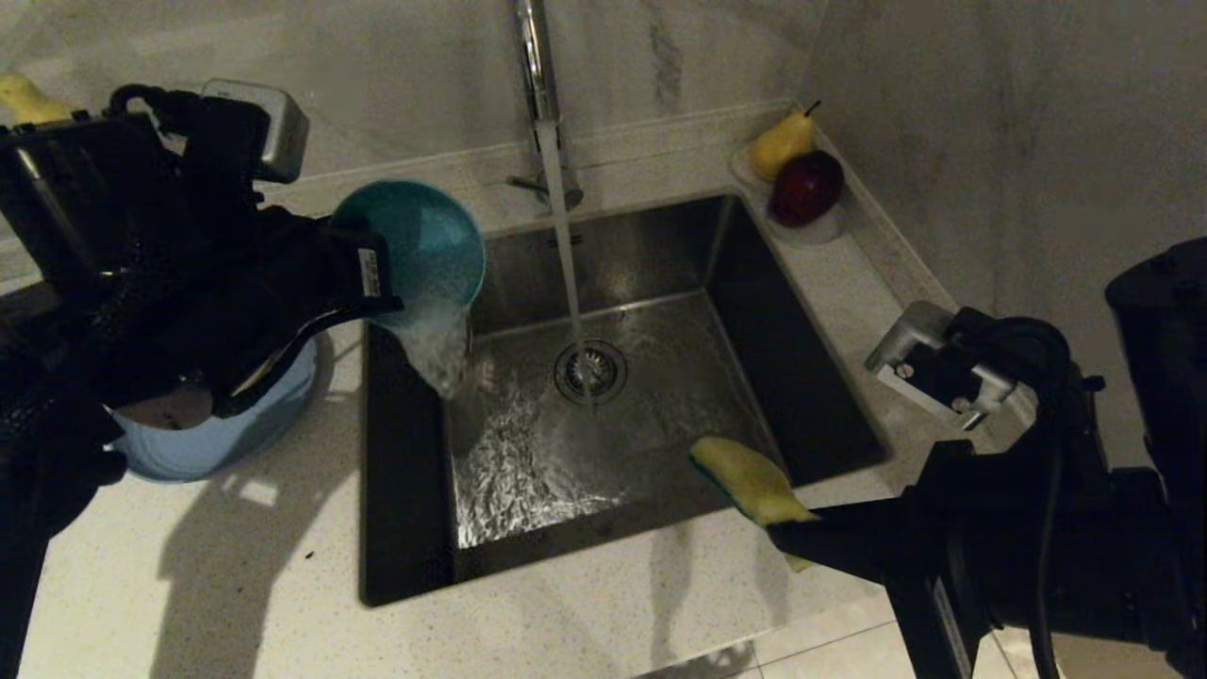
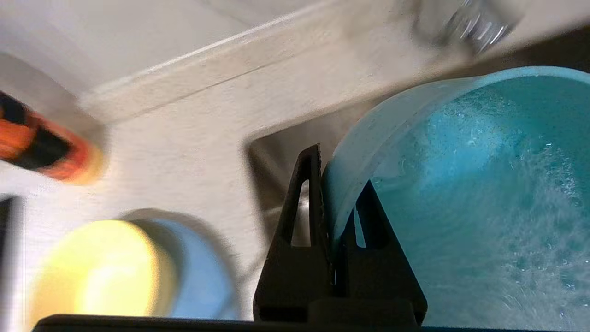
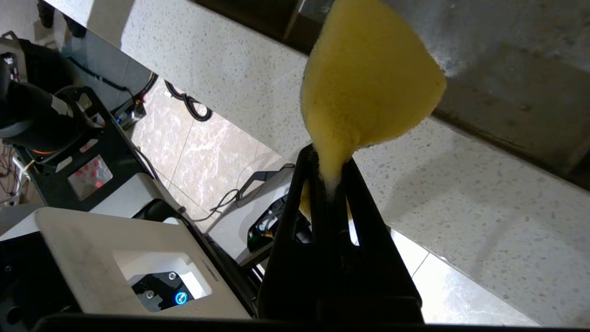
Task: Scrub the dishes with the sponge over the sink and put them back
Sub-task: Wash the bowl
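Left arm hides most of the wide light-blue plate (image 1: pixel 226 429) and the near rim of the tilted teal-blue bowl (image 1: pixel 429 240). Tall chrome tap (image 1: pixel 534 57) cut off at top edge. Blurred orange-and-black object (image 2: pixel 39 147) in left wrist view, likely a bottle.

Dim, warm-lit scene. Light falls from above and behind the arms, casting soft shadows across the counter (image 1: pixel 283 566) toward its front edge. Glare streaks the wet floor of the sink (image 1: pixel 528 453) and the tap (image 1: pixel 537 85). The left wrist view is motion-blurred; the right wrist view is sharp.
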`<state>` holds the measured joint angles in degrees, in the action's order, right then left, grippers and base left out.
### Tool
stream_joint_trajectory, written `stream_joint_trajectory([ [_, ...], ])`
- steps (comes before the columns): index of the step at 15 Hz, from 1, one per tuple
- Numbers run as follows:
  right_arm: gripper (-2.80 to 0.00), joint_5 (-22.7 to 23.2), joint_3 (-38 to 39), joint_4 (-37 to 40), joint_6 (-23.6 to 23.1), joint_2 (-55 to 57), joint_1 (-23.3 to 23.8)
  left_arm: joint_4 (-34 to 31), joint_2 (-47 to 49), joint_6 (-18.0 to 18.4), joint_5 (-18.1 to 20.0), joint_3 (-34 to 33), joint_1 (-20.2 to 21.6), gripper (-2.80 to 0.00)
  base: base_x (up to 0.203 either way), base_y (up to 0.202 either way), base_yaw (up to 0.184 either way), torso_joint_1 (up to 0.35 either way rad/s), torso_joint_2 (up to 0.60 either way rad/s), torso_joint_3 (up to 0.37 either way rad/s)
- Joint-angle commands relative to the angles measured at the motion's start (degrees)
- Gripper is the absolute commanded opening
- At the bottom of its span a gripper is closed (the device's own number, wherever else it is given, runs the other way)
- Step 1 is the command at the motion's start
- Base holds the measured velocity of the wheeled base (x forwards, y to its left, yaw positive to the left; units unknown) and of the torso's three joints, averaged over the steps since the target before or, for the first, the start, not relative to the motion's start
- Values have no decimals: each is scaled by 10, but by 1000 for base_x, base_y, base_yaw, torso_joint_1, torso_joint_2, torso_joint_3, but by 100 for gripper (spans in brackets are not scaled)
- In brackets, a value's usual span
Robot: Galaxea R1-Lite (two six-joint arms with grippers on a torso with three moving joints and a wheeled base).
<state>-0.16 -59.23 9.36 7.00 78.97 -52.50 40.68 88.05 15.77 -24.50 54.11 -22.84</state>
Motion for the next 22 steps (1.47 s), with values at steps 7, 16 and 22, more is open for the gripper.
stream_joint_trajectory([
  [7,-280,28,7,-16,1,14,23,63,56,138,-48,-33,14,-280,0,0,0,0,0,0],
  [16,-280,34,11,-31,1,24,27,300,161,335,-73,-62,23,-280,0,0,0,0,0,0],
  [22,-280,36,11,-32,1,29,28,395,192,404,-73,-55,24,-280,0,0,0,0,0,0],
])
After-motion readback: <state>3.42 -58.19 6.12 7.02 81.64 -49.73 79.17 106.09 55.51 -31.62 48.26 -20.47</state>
